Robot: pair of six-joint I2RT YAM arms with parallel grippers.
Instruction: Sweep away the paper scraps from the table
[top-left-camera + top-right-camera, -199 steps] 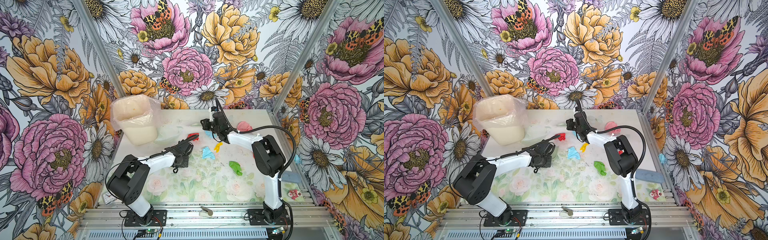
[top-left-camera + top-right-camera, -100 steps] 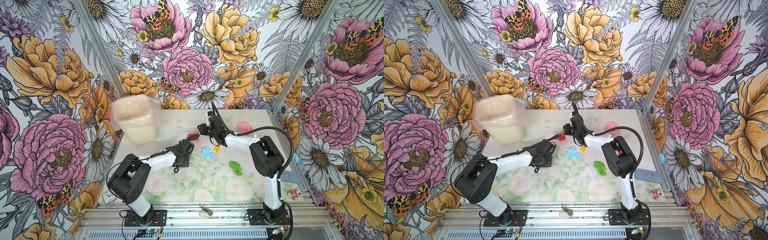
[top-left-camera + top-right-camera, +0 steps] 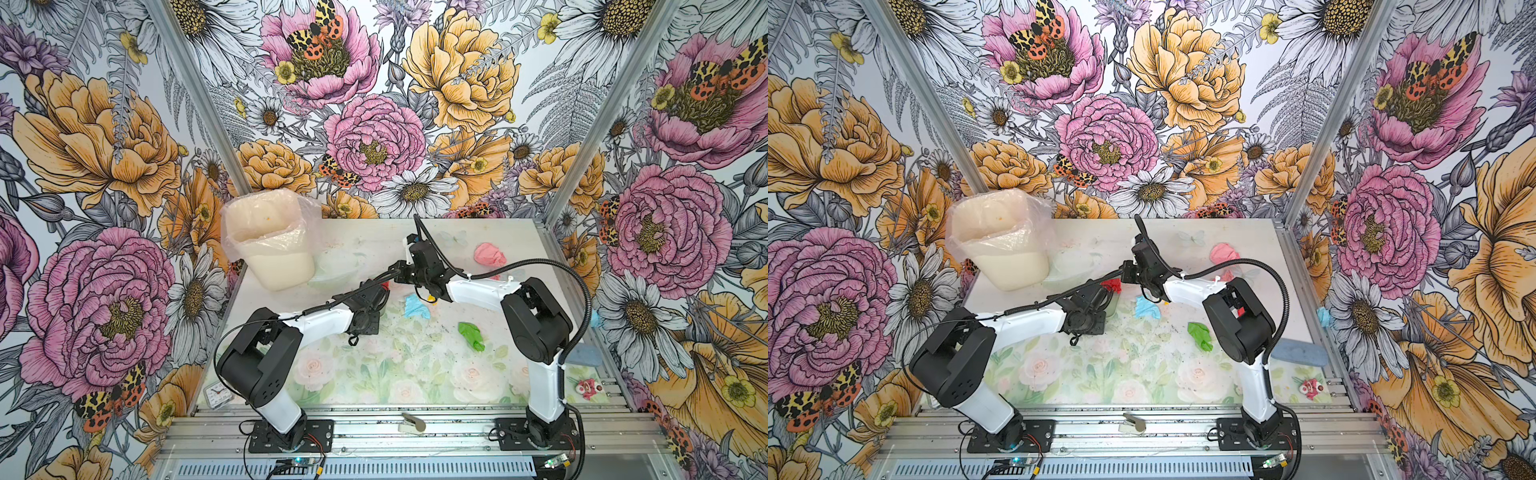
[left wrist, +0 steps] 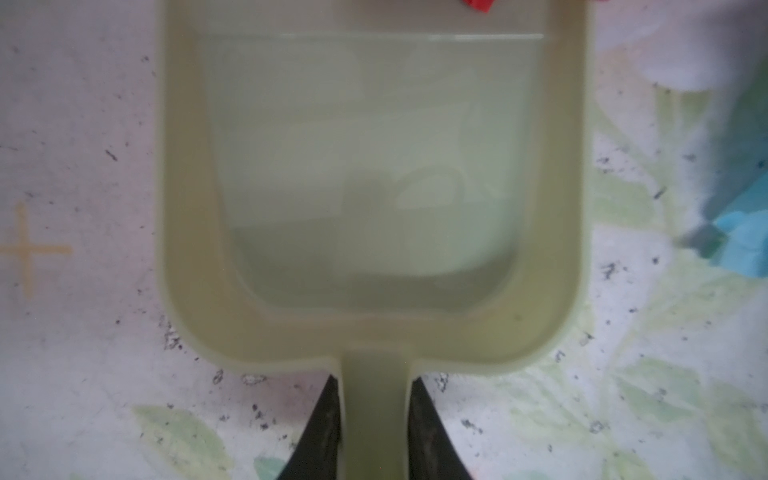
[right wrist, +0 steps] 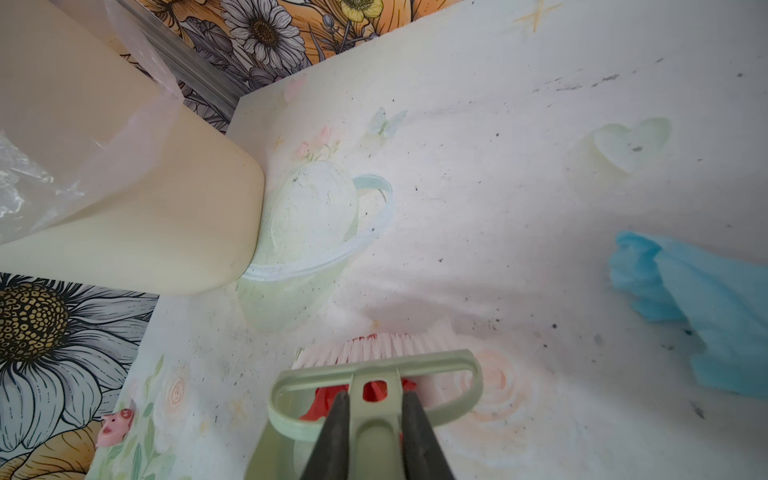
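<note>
My left gripper [image 4: 374, 382] is shut on the handle of the pale green dustpan [image 4: 374, 166], which lies flat on the table [image 3: 365, 241]. My right gripper [image 5: 372, 397] is shut on the green brush [image 5: 415, 359]. Its white bristles rest on the table at the pan's mouth. A red paper scrap [image 5: 322, 405] lies under the brush head, at the pan's front edge [image 3: 1112, 285]. On the table beside it lie a light blue scrap [image 3: 415, 306], a green scrap [image 3: 471, 336] and a pink scrap [image 3: 489, 254]. In both top views the grippers meet mid-table.
A cream bin [image 3: 270, 245] with a clear plastic liner stands at the back left corner. A blue pad [image 3: 1300, 353] and a small red and white toy [image 3: 586, 388] lie at the right front. A small clock [image 3: 216, 392] sits front left.
My right arm has carried the brush to the left and nearer, up to the dustpan's mouth. The yellow scrap is now mostly hidden under that arm. The left arm has stayed still.
</note>
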